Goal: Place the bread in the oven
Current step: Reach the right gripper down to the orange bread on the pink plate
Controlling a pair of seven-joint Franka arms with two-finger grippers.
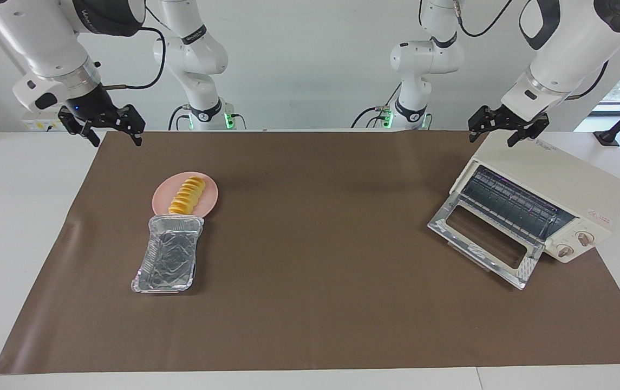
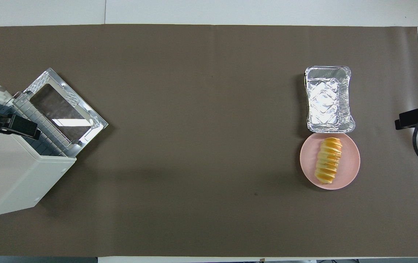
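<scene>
Right gripper (image 1: 108, 129), upper left of facing view: fingers apart, empty, waiting. Ridged yellow-orange bread loaf (image 1: 187, 195) on round pink plate (image 1: 209, 203), left of centre; likely light, soft; pinch across middle. Left gripper (image 1: 507, 128), upper right: fingers apart above cream boxy oven (image 1: 559, 187), door down.

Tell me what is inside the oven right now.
The oven stands with its door dropped open; only the wire rack shows inside, no food. The bread lies on the pink plate. The deeper interior is hidden by the oven's top.
</scene>
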